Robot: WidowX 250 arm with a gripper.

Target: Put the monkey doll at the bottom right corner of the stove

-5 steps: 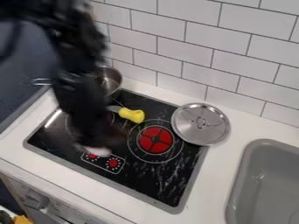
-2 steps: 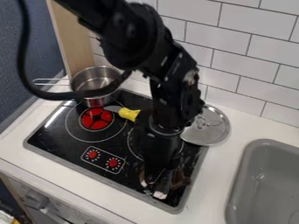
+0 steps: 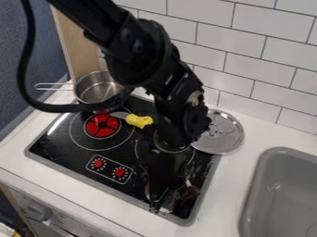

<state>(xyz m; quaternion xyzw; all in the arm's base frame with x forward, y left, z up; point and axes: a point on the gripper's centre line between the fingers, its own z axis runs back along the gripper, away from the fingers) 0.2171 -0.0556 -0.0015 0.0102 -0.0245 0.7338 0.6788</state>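
The black gripper (image 3: 162,200) hangs low over the front right part of the black stove (image 3: 127,189), close to its bottom right corner. A small dark brown thing (image 3: 189,190), which may be the monkey doll, is just right of the gripper's lower end, against or beside it. The arm and the dark stove top make its outline hard to see, and I cannot tell whether it is held.
A metal pot (image 3: 97,86) stands at the stove's back left. A yellow-handled utensil (image 3: 139,121) lies near the stove's middle. The metal lid (image 3: 221,133) rests at the back right edge, and a grey sink (image 3: 272,192) is to the right.
The arm has swung from the stove's left side to its front right, uncovering the left burner and pot. Since the later earlier frame, it has shifted only slightly left and lower.
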